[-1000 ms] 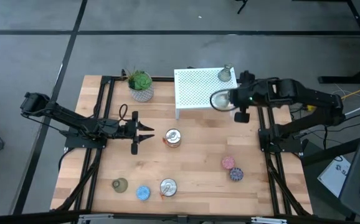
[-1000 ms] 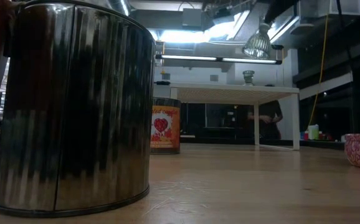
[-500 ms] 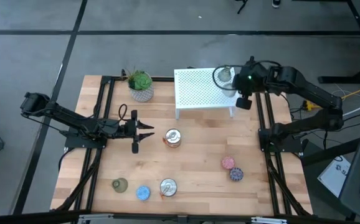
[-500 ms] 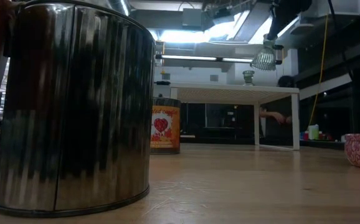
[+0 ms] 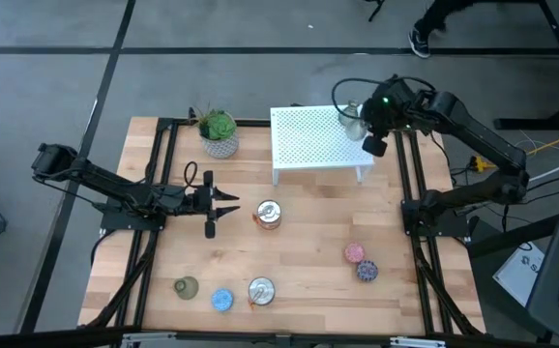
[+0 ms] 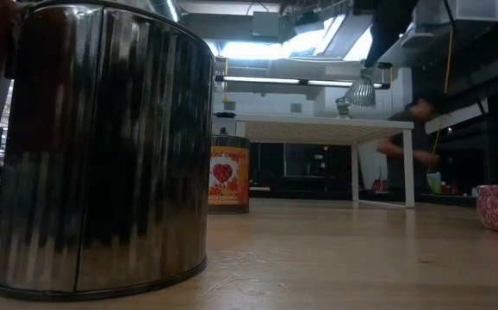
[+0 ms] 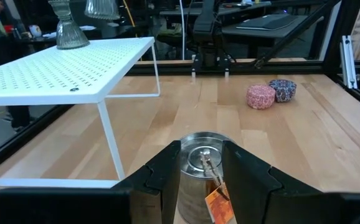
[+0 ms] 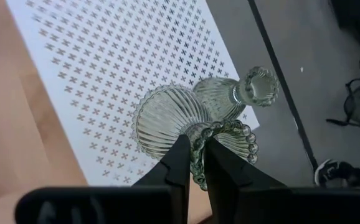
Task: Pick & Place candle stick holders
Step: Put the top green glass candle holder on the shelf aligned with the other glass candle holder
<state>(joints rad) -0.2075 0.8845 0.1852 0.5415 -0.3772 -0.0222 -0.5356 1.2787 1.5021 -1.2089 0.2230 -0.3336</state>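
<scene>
While I hold one glass candle stick holder (image 8: 195,134) pinched by its rim in my right gripper (image 8: 196,163), above the far right corner of the white perforated shelf (image 5: 308,140), I should lower it straight down, clear of the holder (image 5: 353,114) already standing there, and release only once its base sits flat. I count three holders: one held, one shelved, one (image 5: 186,287) at the table's near left. My left gripper (image 5: 223,205) waits, slightly parted, empty, before a tin can (image 7: 202,163).

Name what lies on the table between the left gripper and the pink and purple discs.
In the high view, a tin can stands between the left gripper and the pink disc and purple disc.
</scene>
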